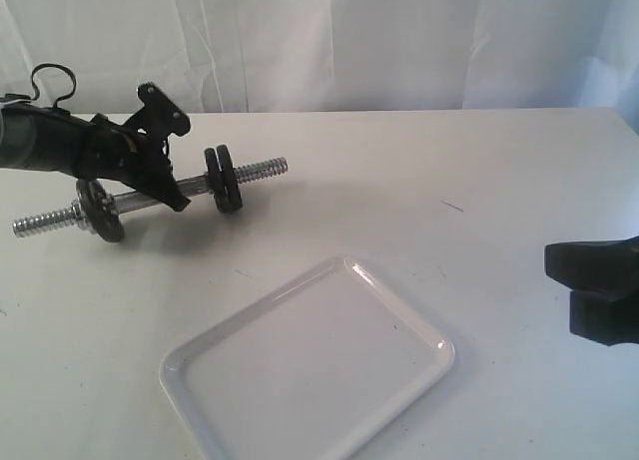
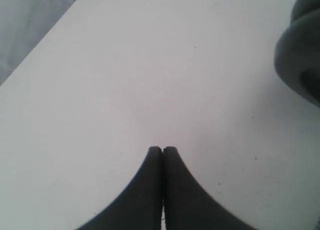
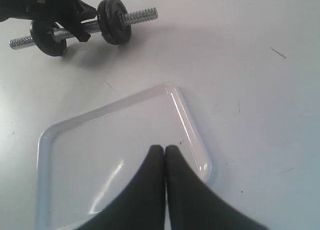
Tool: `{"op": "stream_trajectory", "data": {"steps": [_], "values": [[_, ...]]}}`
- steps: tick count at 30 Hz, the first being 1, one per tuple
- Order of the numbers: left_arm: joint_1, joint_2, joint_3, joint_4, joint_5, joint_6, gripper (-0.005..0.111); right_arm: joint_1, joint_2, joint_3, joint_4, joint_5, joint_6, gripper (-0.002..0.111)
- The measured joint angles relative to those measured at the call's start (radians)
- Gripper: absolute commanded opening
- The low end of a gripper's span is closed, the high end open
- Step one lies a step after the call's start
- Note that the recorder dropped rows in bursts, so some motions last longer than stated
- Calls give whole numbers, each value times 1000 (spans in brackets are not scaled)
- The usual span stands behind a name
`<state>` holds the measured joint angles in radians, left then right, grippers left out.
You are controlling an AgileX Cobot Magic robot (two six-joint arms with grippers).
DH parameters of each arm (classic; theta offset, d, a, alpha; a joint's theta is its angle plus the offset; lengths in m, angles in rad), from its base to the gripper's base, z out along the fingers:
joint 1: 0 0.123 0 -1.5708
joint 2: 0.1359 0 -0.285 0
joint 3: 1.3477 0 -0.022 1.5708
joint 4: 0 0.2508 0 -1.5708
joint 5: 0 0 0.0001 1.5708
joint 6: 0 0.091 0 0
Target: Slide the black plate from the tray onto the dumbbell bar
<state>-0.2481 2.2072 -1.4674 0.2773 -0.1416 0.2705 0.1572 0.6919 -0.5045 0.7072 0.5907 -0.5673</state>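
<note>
Pressing together, empty, left fingers [image 2: 147, 190] hang over the table [image 2: 125, 65]; right fingers [image 3: 150, 190] likewise to the right of the tray [image 3: 192, 125].

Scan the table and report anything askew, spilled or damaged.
Nothing stands out. The chrome threaded dumbbell bar lies on the white table carrying round black weight plates. The glossy white rectangular tray sits flat and intact, with no spill.

Left arm [image 1: 50, 141] black, looped black cable [image 1: 70, 78]; claw fingers [image 3: 150, 190] matte, tapered.
</note>
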Motion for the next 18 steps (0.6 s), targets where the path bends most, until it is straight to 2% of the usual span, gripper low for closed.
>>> {"op": "stream_trajectory", "data": {"steps": [11,18], "values": [[-8,-5,0,-56,46,-7,0,0,0,0,17,3,-11,0],[-45,-11,0,-82,78,-7,0,0,0,0,17,6,-13,0]]}}
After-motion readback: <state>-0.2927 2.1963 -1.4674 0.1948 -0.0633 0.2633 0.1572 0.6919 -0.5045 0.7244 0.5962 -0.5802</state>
